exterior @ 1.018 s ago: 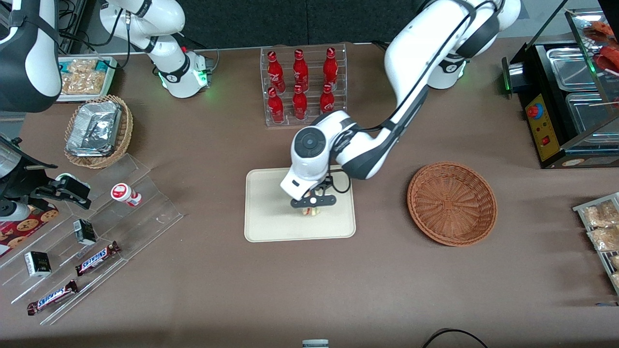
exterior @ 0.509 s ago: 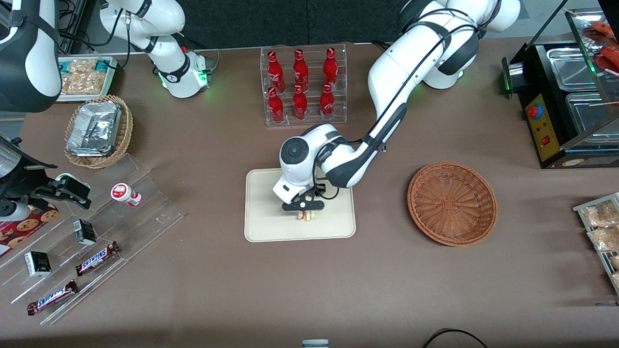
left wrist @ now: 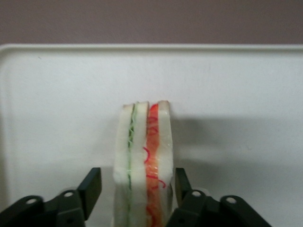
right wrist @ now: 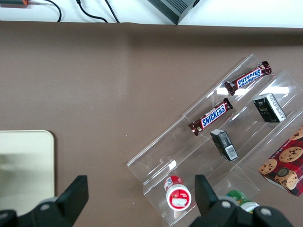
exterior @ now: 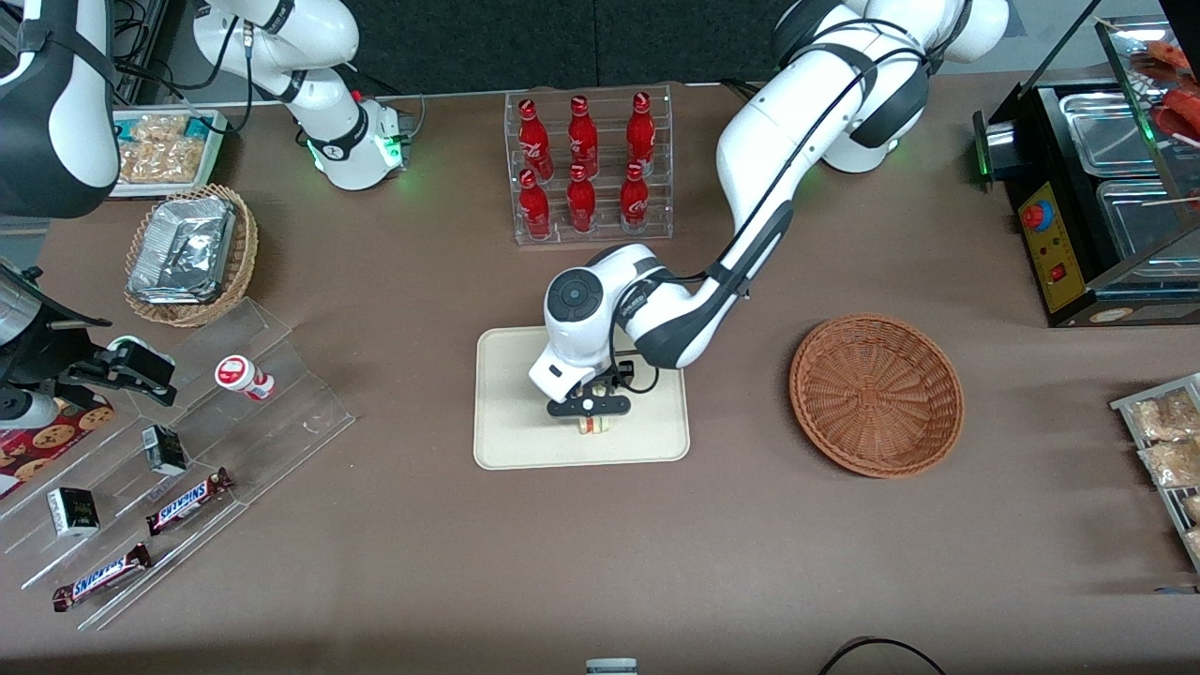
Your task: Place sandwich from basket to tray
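Left wrist view: I see my claw (left wrist: 137, 189) released, fingers (left wrist: 91, 187) beside the sandwich (left wrist: 143, 161), which stands on the tray (left wrist: 57, 94).

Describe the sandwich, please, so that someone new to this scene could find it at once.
Find the cream tray in the middle of the brown table, nearer the front camera than the rack of red bottles. The gripper sits over it, open, straddling the sandwich, a white wedge striped green and red.

Front overhead, wrist close, sharing tray (exterior: 506, 441)
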You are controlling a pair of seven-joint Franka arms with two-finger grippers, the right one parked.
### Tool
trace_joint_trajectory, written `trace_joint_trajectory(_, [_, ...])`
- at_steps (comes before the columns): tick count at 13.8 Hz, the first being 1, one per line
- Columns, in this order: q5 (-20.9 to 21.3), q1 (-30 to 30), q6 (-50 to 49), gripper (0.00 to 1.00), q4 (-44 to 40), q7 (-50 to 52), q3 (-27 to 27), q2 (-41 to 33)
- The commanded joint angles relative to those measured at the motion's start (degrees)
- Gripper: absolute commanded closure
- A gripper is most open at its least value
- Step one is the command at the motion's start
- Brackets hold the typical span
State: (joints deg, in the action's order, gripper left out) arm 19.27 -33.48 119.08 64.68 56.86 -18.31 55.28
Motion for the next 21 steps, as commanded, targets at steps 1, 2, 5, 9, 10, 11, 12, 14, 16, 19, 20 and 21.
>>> trace_joint_trajectory(1, [-3.6, 3.67, -2.97, 0.0, 0.71, 0.0, 0.03, -6.56])
trace_joint_trajectory(2, [-5.71, 5.69, -5.15, 0.0, 1.06, -1.74, 0.03, -8.76])
trace_joint_trajectory(5, [-10.73, 11.05, -13.85, 0.0, 3.24, -11.14, 0.03, -16.23])
trace_joint_trajectory(9, [-13.29, 22.37, -8.98, 0.0, 24.81, -20.81, -0.06, -32.56])
trace_joint_trajectory(10, [-14.77, 25.1, -5.73, 0.0, 30.88, -23.87, -0.06, -36.52])
trace_joint_trajectory(11, [-16.35, 27.92, -3.09, 0.0, 36.6, -27.56, 0.03, -40.13])
trace_joint_trajectory(12, [-16.98, 30.21, -1.5, 0.0, 40.66, -31.16, 0.03, -42.86])
trace_joint_trajectory(14, [-17.51, 35.12, -1.3, 0.0, 46.39, -36.8, 0.03, -47.96])
trace_joint_trajectory(16, [-18.3, 39.52, -2.79, 0.0, 50.0, -42.51, 0.21, -53.05])
trace_joint_trajectory(19, [-20.59, 44.1, -11.3, 0.0, 49.67, -49.12, 0.47, -59.13])
trace_joint_trajectory(20, [-20.68, 44.55, -13.85, 0.0, 48.62, -49.83, 0.56, -60.8])
trace_joint_trajectory(21, [-21.11, 44.64, -17.7, 0.0, 46.17, -50.01, 0.99, -61.95])
